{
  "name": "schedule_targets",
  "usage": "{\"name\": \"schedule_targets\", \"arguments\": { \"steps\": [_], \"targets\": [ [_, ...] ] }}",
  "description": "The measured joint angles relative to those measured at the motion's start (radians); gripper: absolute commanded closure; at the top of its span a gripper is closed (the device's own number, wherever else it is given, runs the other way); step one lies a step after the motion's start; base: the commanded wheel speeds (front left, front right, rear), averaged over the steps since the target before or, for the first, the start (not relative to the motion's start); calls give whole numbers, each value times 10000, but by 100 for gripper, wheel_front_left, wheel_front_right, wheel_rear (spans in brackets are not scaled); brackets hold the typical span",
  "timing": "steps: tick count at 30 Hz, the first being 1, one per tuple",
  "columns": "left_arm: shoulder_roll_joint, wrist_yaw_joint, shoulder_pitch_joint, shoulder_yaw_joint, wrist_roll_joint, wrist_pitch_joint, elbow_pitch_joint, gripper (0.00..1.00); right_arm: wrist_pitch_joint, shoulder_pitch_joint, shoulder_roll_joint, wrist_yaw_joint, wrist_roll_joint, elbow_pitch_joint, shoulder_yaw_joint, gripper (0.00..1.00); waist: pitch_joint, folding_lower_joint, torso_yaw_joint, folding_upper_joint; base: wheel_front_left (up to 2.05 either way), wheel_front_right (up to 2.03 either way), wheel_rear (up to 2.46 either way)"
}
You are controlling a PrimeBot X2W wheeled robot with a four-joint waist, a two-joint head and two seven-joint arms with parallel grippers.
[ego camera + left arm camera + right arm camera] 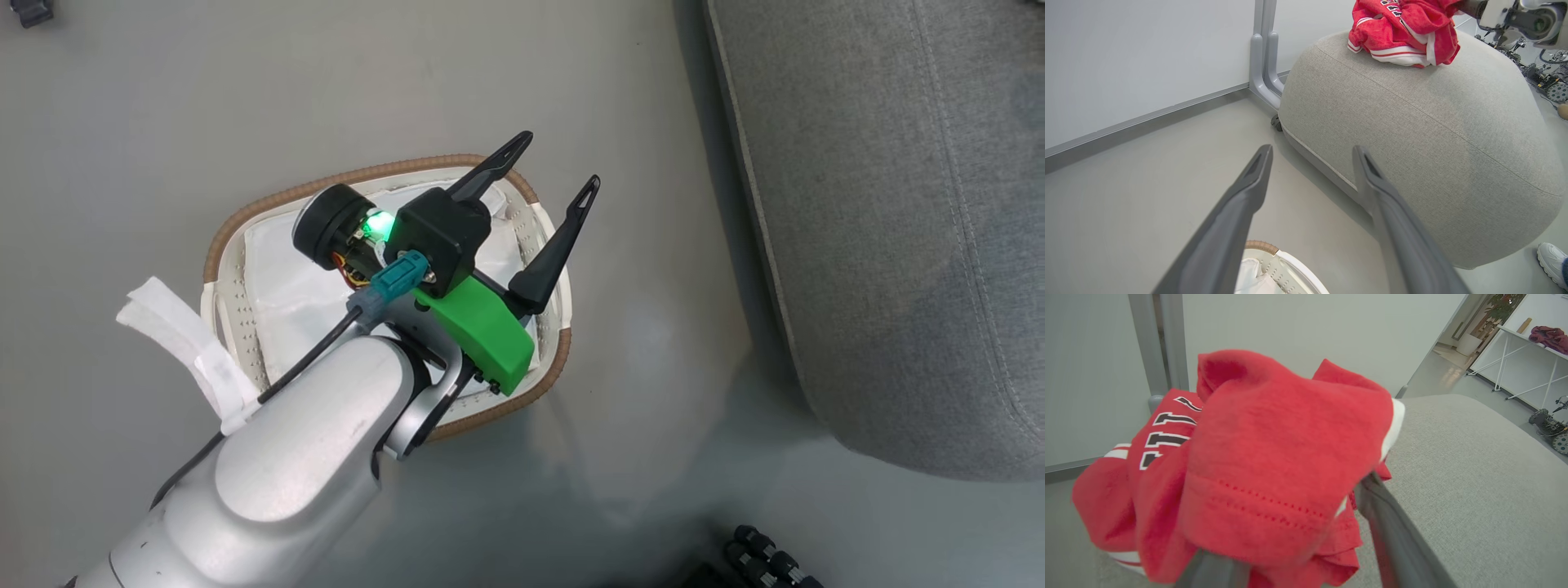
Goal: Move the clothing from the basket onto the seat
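The red clothing (pixel 1400 32) lies in a heap on top of the grey seat (pixel 1412 143), near its far edge. One piece has white stripes and black letters with white edges. In the right wrist view the clothing (pixel 1274 465) is very close, and the right gripper (pixel 1306 490) is in it with its two fingers spread wide. One finger (pixel 1396 539) is bare beside the heap, and red cloth hangs over the other one. The seat (pixel 898 204) stands on the floor to the right of the basket (pixel 245 220), a little apart from it. The basket has a brown rim, and a flat white sheet (pixel 286 278) lies inside it. The left gripper (pixel 558 162) hangs over the basket with its fingers wide apart and nothing between them, pointing toward the seat. A white shoe (pixel 1551 261) is on the floor by the seat.
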Motion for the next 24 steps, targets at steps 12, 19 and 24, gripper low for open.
{"name": "schedule_targets", "arguments": {
  "steps": [12,19,24],
  "targets": [
    [-17,-54,317,61,-351,-462,525,0,-209,1637,550,0,1020,-581,1488,0,-939,-1,-461,0,0,0,0],
    [-176,-79,595,199,-570,-1043,1037,0,-211,2369,290,0,1801,-1425,2431,0,-1830,-1,-548,0,0,0,0],
    [-366,-19,967,414,-897,-1569,1565,0,-211,2546,198,0,2104,-1651,3164,0,-2597,-2,-453,0,0,0,0]
  ]
}}
